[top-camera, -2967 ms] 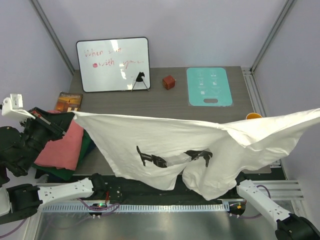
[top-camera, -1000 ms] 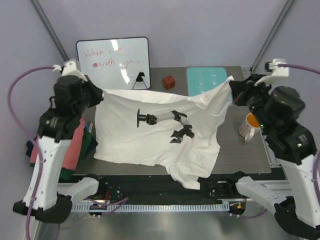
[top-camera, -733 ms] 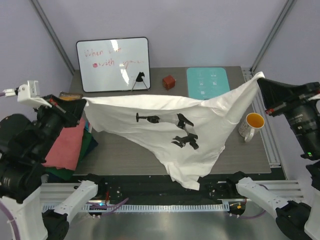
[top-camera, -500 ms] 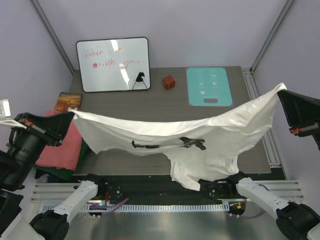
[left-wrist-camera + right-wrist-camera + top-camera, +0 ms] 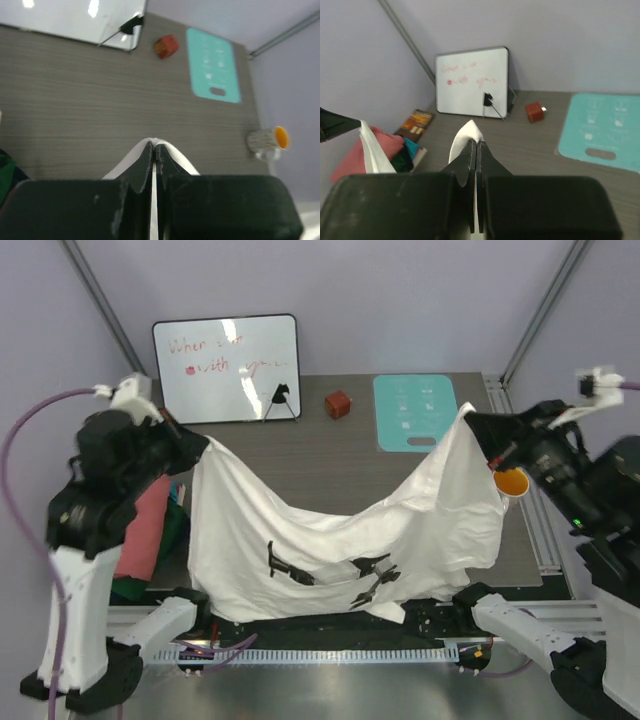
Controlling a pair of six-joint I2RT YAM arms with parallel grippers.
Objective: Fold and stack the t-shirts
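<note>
The large white t-shirt with a black print hangs in the air between my two grippers, sagging in the middle, its lower edge at the table's near edge. My left gripper is shut on its left corner, seen as a white fold around the fingertips. My right gripper is shut on its right corner. A pile of salmon-pink, dark green and other shirts lies at the table's left edge, also in the right wrist view.
A whiteboard stands at the back left. A red cube and a teal mat lie at the back. An orange-lined mug stands at the right edge. A book lies by the pile.
Both arms swung inward and toward the table from their wide spread. The white shirt went from stretched flat in the air to hanging down with its hem near the front edge.
</note>
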